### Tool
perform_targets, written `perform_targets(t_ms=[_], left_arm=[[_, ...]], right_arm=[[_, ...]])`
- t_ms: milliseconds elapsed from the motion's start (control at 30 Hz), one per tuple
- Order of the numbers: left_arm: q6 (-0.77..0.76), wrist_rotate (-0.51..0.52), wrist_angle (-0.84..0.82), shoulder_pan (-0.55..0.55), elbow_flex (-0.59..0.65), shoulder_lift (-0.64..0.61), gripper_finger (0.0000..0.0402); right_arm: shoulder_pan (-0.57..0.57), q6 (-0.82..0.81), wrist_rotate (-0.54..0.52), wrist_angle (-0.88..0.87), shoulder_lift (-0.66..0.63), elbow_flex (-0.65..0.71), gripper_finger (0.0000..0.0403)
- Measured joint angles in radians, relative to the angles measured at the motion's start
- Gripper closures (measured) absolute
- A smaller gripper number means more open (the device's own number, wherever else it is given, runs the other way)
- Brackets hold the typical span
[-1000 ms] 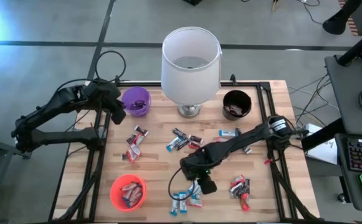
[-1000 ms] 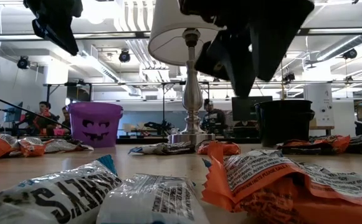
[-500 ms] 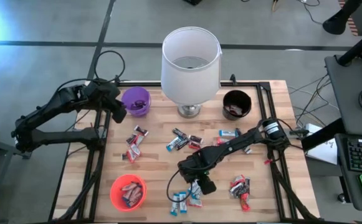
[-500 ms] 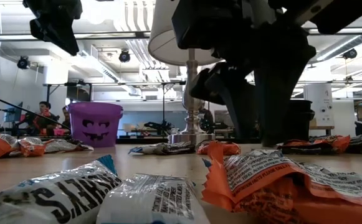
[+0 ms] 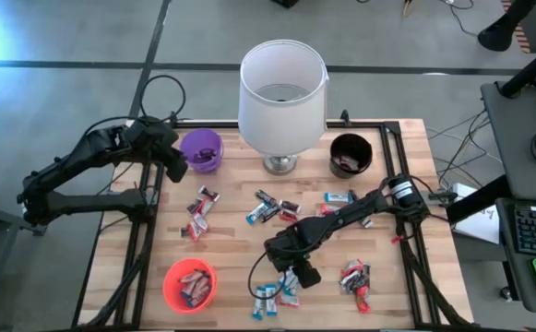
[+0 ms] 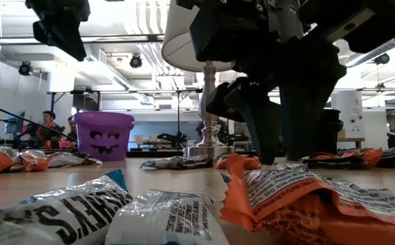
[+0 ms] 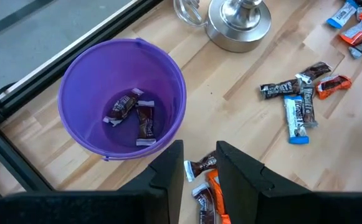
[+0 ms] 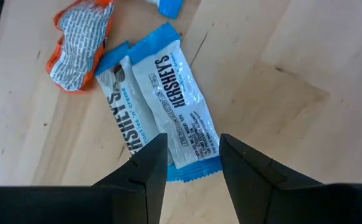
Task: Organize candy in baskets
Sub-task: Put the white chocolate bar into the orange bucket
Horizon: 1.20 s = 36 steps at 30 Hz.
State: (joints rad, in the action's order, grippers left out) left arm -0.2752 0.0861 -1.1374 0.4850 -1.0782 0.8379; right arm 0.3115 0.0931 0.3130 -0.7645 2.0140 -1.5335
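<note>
The right gripper [image 8: 190,155] is low over the front of the table, its two dark fingers [image 8: 146,168] spread apart with a blue-and-white candy bar [image 8: 174,118] lying flat on the wood between and just ahead of them; whether the tips touch the wrapper cannot be told, and nothing is lifted. A second blue-and-white bar [image 8: 121,118] lies touching the first along its side, and an orange wrapper [image 8: 78,43] sits just beyond them. From above, this gripper [image 5: 297,272] hangs over a small cluster of blue-and-white candy [image 5: 272,293] near the front edge, with the orange bowl [image 5: 190,284] off to one side and a pile of red candy [image 5: 355,277] to the other. The left gripper [image 7: 199,165] waits at the far left corner beside the purple bowl [image 7: 121,99], its fingers a narrow gap apart and empty; two dark brown bars [image 7: 134,115] lie inside that bowl. The black bowl [image 5: 351,154] stands at the far right, beside the white lamp [image 5: 283,92], and more candy [image 5: 268,207] is scattered across the middle of the wooden table [image 5: 231,249].
</note>
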Motion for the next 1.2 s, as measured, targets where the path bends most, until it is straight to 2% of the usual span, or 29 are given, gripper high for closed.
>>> perform_targets(t_ms=[433,533,667,733,1000,1200], left_arm=[[-0.004,0.000,0.000,0.000,0.000,0.000,0.0325],[-0.005,0.000,0.000,0.000,0.000,0.000,0.0325],[0.000,0.000,0.000,0.000,0.000,0.000,0.0325],[0.004,-0.001,0.000,0.000,0.000,0.000,0.0325],[0.025,-0.103,0.000,0.000,0.000,0.000,0.0323],[-0.019,-0.141,0.000,0.000,0.000,0.002,0.0297]], right_arm=[[-0.011,-0.020,0.010,0.105,-0.003,0.113,0.0270],[-0.021,-0.067,0.011,0.110,-0.003,0.118,0.0295],[-0.034,-0.098,0.017,0.096,-0.008,0.114,0.0365],[-0.037,-0.109,0.009,0.081,-0.012,0.106,0.0383],[-0.037,-0.198,-0.010,0.059,-0.070,0.061,0.0390],[-0.037,-0.274,-0.037,0.060,-0.109,0.005,0.0390]])
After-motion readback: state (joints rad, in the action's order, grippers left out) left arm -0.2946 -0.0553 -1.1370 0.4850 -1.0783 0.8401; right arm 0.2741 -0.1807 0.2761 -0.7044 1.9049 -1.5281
